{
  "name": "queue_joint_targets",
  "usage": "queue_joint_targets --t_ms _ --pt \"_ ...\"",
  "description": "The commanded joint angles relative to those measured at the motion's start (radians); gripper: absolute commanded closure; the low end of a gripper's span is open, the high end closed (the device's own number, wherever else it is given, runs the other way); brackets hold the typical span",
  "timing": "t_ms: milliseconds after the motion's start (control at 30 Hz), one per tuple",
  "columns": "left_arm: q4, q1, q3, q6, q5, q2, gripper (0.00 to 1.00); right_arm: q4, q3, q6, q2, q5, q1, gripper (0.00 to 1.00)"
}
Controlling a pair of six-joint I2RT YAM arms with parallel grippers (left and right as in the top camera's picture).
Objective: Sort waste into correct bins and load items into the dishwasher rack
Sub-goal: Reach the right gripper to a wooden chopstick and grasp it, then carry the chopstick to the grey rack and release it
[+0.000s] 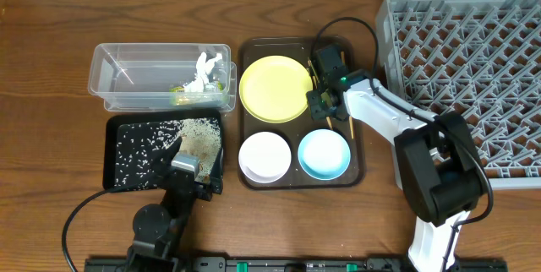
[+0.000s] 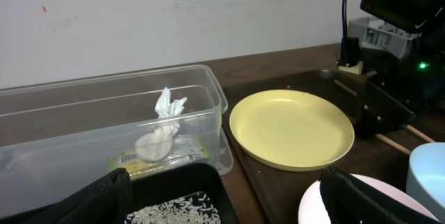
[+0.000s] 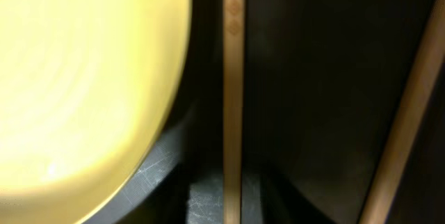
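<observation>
Yellow, round and glossy, the plate [image 1: 275, 89] lies bare in the upper left of the dark brown serving tray [image 1: 357, 175], at the centre of the overhead view. Below it a white bowl [image 1: 265, 155] and a light-blue bowl [image 1: 324, 154] sit side by side. Two wooden chopsticks [image 3: 233, 78] lie on the serving tray to the right of the plate. One is just beside the plate's rim, and the second chopstick [image 3: 407, 113] slants along the right edge of the right wrist view. The right gripper [image 3: 226, 193] straddles the one by the rim, jaws narrowly apart; whether they touch it cannot be told.

Brown wood-grain surface [image 1: 51, 35] carries everything, and a pale wall [image 2: 139, 15] stands behind. At upper left the clear tub [image 1: 106, 78] holds crumpled white paper [image 1: 203, 69] and a green wrapper [image 1: 180, 96]. Beneath the tub the black tray [image 1: 108, 158] holds scattered rice grains [image 1: 199, 133]. The left gripper [image 2: 224, 182] hovers over the black tray, jaws wide, holding nothing. The grey rack [image 1: 473, 69] fills the upper right.
</observation>
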Motion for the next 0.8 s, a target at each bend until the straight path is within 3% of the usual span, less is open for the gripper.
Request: queue_joint_targets --t_ms 0,133,533,767 --pt "-0.014 0.005 -0.027 0.003 0.014 -0.007 0.12 -0.034 -0.005 0.066 0.061 0.066 0.016 0.86" --pt "-0.014 0.005 -0.027 0.003 0.014 -0.007 0.12 -0.084 0.012 0.098 0.029 0.078 -0.003 0.99" --pt "-0.014 0.005 -0.027 0.003 0.014 -0.007 0.11 -0.203 0.039 0.09 -0.38 0.074 -0.111 0.99" --pt "-0.014 0.005 -0.027 0.003 0.014 -0.007 0.12 -0.306 0.037 -0.055 -0.457 0.075 -0.287 0.99"
